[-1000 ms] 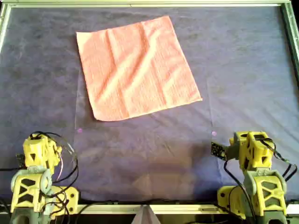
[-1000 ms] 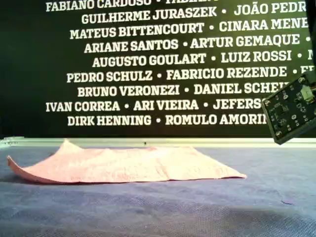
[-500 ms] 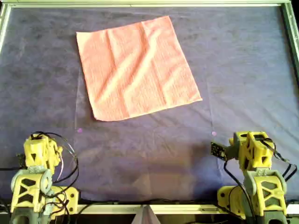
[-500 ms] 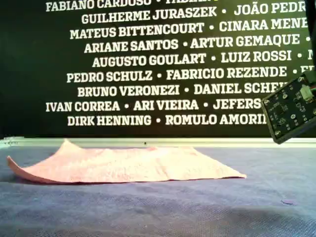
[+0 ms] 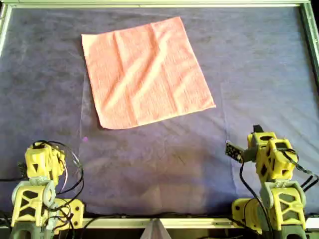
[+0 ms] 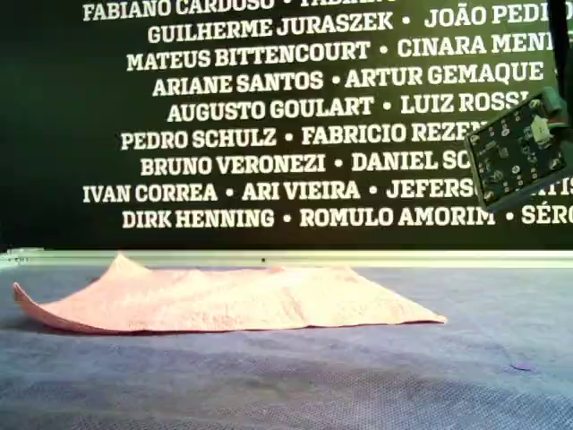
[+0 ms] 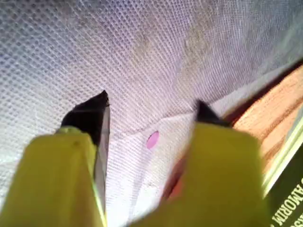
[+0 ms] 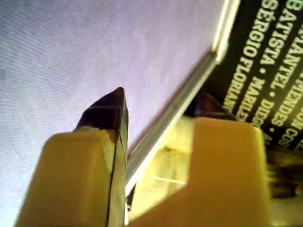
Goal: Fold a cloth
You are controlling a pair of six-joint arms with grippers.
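On purple covering (image 5: 259,74), creased pink cloth (image 5: 144,74)

- Overhead: straight down on whole surface (image 5: 259,74), arm bases at bottom edge.
- Exterior: low, near surface level, facing lettered wall (image 6: 269,116).
- Both share cloth (image 5: 144,74).
- Wrist views: close behind hands, onto surface.

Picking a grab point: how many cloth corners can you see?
4, none hidden, in the overhead view of the cloth: top left, top, right, bottom. Both grippers are clear.
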